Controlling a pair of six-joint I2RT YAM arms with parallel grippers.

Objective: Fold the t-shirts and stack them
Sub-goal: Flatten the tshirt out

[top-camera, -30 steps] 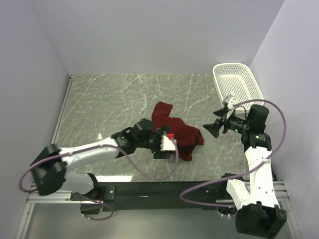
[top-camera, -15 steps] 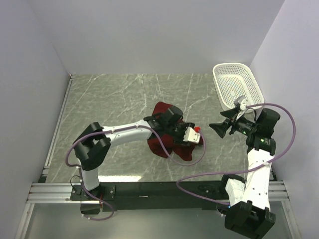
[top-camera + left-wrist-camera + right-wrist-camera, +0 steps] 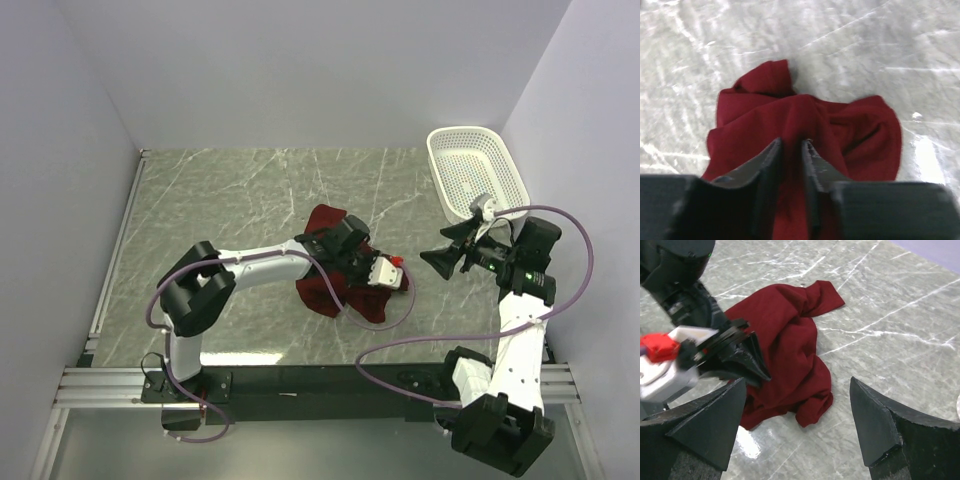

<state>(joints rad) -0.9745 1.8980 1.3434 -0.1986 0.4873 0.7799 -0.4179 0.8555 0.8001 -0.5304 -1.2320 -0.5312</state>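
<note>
The dark red t-shirt (image 3: 325,220) lies crumpled in a heap at the middle of the marble table. My left gripper (image 3: 360,283) is down on the heap. In the left wrist view its jaws (image 3: 791,145) are pinched on a raised ridge of the red cloth (image 3: 855,130). My right gripper (image 3: 432,258) hovers to the right of the t-shirt, jaws wide apart and holding nothing. The right wrist view shows the t-shirt (image 3: 790,330) ahead of those spread fingers (image 3: 875,415), with the left gripper (image 3: 752,367) pressed into its left side.
A white perforated basket (image 3: 465,130) stands at the back right corner, near the right arm. Grey walls close in the table on the left, back and right. A purple cable (image 3: 400,315) loops from the left wrist over the table in front of the shirt.
My left arm swung from the shirt's front-left edge to over its middle, and its jaws closed from wide open onto a fold. The right arm drifted slightly to the right.
</note>
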